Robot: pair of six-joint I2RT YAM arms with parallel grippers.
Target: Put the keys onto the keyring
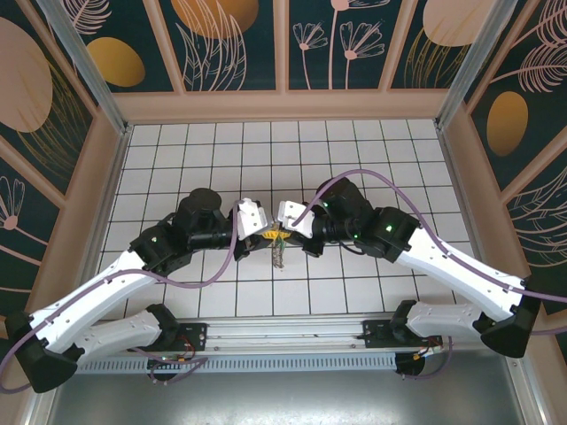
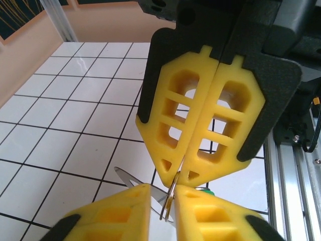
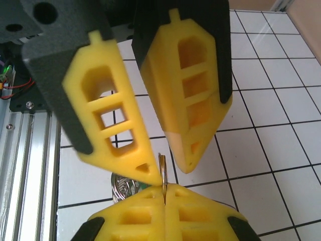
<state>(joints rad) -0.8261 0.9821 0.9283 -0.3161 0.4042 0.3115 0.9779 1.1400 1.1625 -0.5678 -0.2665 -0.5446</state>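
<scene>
Both grippers meet tip to tip above the middle of the tiled floor. My right gripper (image 3: 164, 190) (image 1: 287, 232) is shut on the keyring's thin metal split ring (image 3: 162, 165) (image 2: 171, 200), which stands edge-on. My left gripper (image 2: 161, 201) (image 1: 258, 232) is open by a narrow gap around the same ring; one fingertip (image 3: 153, 175) touches it. The keyring's silvery chain (image 1: 278, 255) hangs below the tips. The key's silvery blade (image 2: 129, 181) sticks out to the left behind my left fingers, and a bit of its green head (image 2: 206, 191) (image 3: 146, 187) shows beside the ring.
Coiled silvery metal bits (image 3: 120, 183) hang just behind the right fingertips. White tiled floor (image 1: 266, 150) spreads behind the arms, bounded by tan walls (image 1: 283, 106). An aluminium rail (image 1: 283, 332) runs along the near edge between the arm bases.
</scene>
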